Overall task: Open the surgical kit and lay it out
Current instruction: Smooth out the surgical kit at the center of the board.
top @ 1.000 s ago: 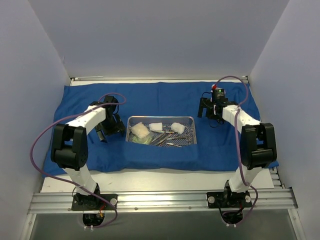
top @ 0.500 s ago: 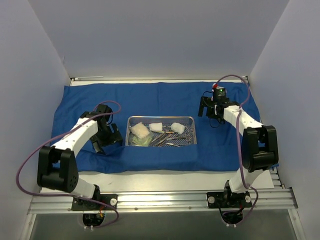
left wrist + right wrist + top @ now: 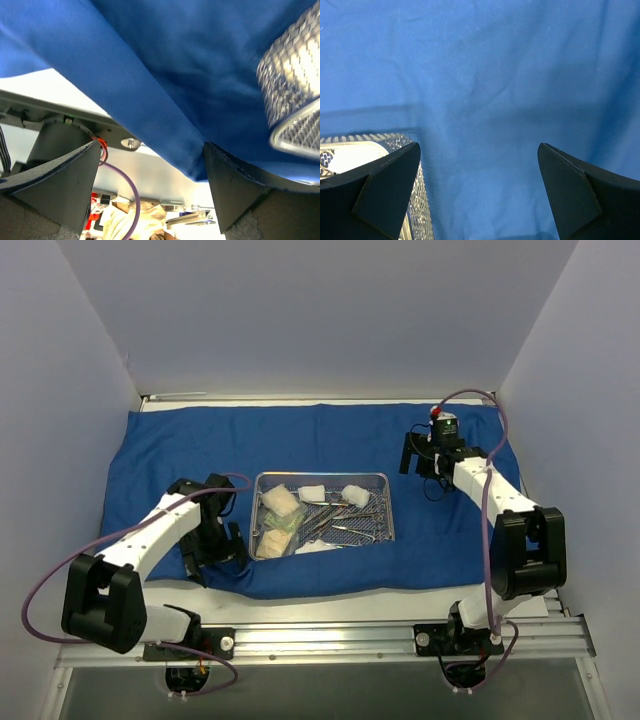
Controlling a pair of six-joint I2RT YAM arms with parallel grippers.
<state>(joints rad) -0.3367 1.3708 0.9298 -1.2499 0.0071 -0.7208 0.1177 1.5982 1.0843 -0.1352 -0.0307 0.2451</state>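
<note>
The rectangular steel wire-mesh tray [image 3: 323, 480] sits near the middle of the blue cloth drape [image 3: 300, 440], which is spread over the white surface [image 3: 400, 602]. Two white gauze pads [image 3: 312, 492] lie along the tray's far side. A thicker cream-coloured pad [image 3: 281, 501] fills its far left corner, and another pale pad [image 3: 272, 543] lies at its near left corner. A cluster of thin steel instruments [image 3: 340, 525] crosses the right half; the top view is too small to tell scissors from forceps. A small white piece [image 3: 318, 547] rests at the near rim, and whether it is inside or over the rim cannot be told.

The left gripper [image 3: 208, 548] is low at the drape's near left edge, just beside the tray's left end. In the left wrist view its jaws stand wide apart, with the drape's folded edge [image 3: 165, 140] running across the gap and the mesh tray [image 3: 290, 90] blurred at the right. A purple cable [image 3: 127, 185] and the arm's base show below the hem.

The right gripper [image 3: 415, 458] hovers over bare drape beyond the tray's far right corner, apart from it. Its jaws are wide apart and hold nothing, and the tray's mesh wall [image 3: 422, 210] shows in the right wrist view's lower left.
</note>
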